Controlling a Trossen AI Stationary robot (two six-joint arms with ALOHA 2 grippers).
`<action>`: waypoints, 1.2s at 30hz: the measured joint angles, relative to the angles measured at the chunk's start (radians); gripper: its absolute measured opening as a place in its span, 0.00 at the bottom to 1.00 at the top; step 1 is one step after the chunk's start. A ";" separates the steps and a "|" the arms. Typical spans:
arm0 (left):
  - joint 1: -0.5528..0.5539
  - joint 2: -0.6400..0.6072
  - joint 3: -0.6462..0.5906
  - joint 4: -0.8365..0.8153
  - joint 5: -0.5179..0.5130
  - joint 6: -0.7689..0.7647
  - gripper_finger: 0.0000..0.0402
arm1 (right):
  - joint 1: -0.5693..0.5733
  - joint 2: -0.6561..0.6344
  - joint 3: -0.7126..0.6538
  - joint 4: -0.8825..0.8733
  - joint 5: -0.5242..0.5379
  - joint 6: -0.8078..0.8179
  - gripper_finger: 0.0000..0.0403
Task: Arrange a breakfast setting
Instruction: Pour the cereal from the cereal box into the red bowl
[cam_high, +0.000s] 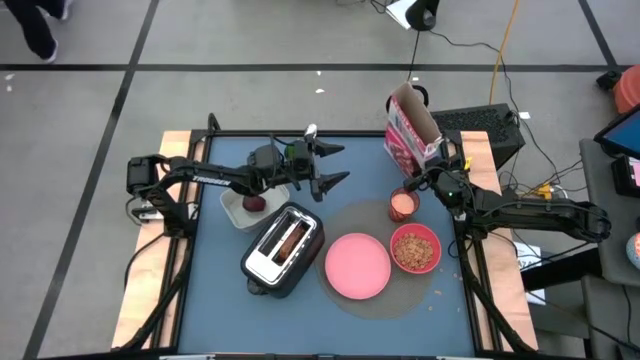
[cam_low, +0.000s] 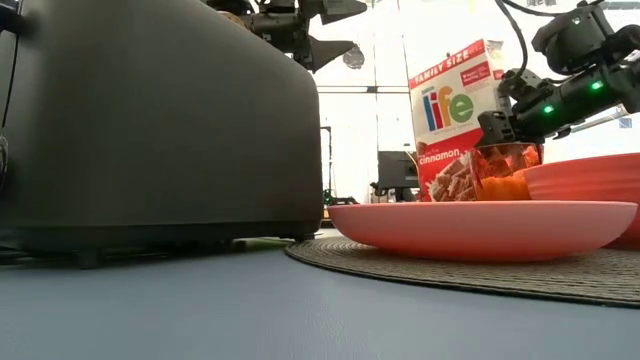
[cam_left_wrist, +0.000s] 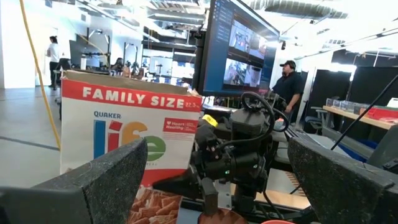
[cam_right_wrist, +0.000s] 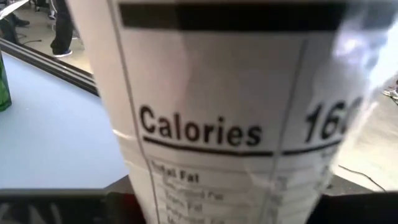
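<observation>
At the lower centre of the high view, the large pink plate (cam_high: 358, 266) lies on a round woven mat (cam_high: 350, 222), with the red bowl (cam_high: 415, 248) full of brown cereal touching its right edge. Just above the bowl stands the small pink cup (cam_high: 403, 205), and the right gripper (cam_high: 424, 182) sits at the cereal box's lower right side; whether its fingers grip the box or merely stand about it I cannot tell. Behind the cup, toward the top of the frame, is the opened cereal box (cam_high: 410, 134). Left of the plate the silver-and-black toaster (cam_high: 283, 249) holds browned bread (cam_high: 291, 239) in its slot. Up-left of the toaster the dark red fruit (cam_high: 255, 203) rests in the white container (cam_high: 246, 208). The left gripper (cam_high: 334, 165) hangs above the table's upper middle, fingers spread wide and holding nothing.
</observation>
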 joint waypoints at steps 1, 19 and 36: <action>0.000 0.000 0.000 0.000 0.000 0.000 0.98 | 0.000 0.000 0.000 0.000 0.000 0.000 0.50; 0.000 0.000 0.000 0.000 0.000 -0.001 0.98 | 0.000 -0.005 0.000 0.000 0.001 0.012 0.84; 0.000 0.000 0.001 0.001 0.000 0.000 0.98 | 0.000 -0.143 0.000 0.024 0.001 -0.046 0.84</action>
